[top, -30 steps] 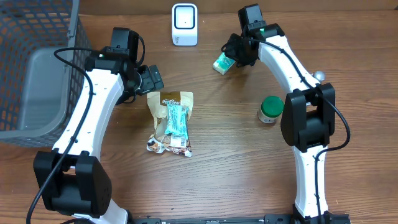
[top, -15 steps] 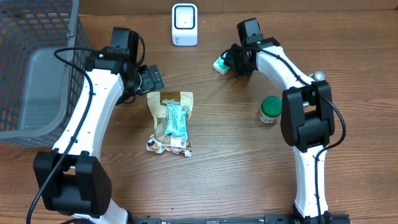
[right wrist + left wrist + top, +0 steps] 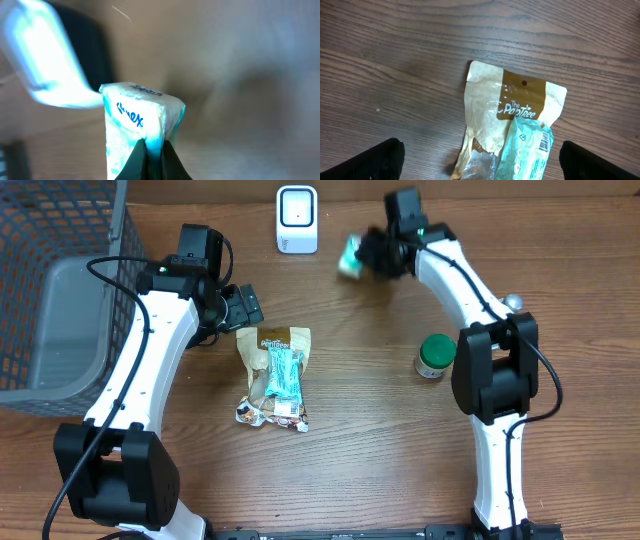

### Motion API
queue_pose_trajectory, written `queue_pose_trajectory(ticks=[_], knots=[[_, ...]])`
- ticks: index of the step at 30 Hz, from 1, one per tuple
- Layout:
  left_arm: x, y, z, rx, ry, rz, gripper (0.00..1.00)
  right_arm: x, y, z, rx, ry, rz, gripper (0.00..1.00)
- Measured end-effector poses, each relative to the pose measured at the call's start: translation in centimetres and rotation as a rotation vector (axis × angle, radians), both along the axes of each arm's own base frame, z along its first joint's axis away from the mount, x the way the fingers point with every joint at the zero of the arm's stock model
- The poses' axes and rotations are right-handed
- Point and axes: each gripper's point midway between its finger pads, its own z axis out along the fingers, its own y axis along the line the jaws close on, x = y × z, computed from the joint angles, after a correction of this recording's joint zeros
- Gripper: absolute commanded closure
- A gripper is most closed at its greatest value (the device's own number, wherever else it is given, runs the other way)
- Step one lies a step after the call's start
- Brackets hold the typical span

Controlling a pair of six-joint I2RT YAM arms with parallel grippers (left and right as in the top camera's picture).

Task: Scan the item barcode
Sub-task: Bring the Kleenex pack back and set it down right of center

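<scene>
R gripper point(image 3: 152, 150) pinching tissue pack point(image 3: 131, 117) by thin edge; pack likely twisting loose, barcode missing scanner point(image 3: 297, 218). L gripper point(image 3: 480, 159) hanging spread, empty.

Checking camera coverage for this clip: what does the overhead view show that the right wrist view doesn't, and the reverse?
Overhead only: the wire basket, the snack pouch, the green-lidded jar and the left gripper by the pouch. Right wrist only: blue lettering on the tissue pack and the fingers pinched on its lower edge. Both: the white scanner and the right gripper shut on the tissue pack, motion-blurred.
</scene>
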Motion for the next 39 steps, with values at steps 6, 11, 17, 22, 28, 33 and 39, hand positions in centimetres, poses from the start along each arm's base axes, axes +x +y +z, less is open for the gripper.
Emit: queue_pose_trajectory(ticks=[6, 11, 17, 22, 28, 33, 39], knots=[[0.0, 0.0, 0.0, 0.000, 0.000, 0.000, 0.00, 3.1, 3.2, 7.7, -0.198, -0.331, 0.071, 0.96], [0.0, 0.0, 0.0, 0.000, 0.000, 0.000, 0.00, 3.1, 8.5, 10.6, -0.460, -0.579, 0.149, 0.96], [0.0, 0.0, 0.0, 0.000, 0.000, 0.000, 0.00, 3.4, 11.7, 11.8, -0.646, -0.749, 0.180, 0.96], [0.0, 0.0, 0.0, 0.000, 0.000, 0.000, 0.00, 5.4, 10.1, 7.5, -0.776, -0.742, 0.177, 0.96], [0.0, 0.0, 0.0, 0.000, 0.000, 0.000, 0.00, 6.6, 8.5, 3.7, -0.871, -0.719, 0.205, 0.96], [0.0, 0.0, 0.0, 0.000, 0.000, 0.000, 0.00, 6.6, 8.3, 4.1, -0.898, -0.718, 0.208, 0.96], [0.0, 0.0, 0.0, 0.000, 0.000, 0.000, 0.00, 2.4, 5.7, 3.3, -0.977, -0.468, 0.335, 0.96]])
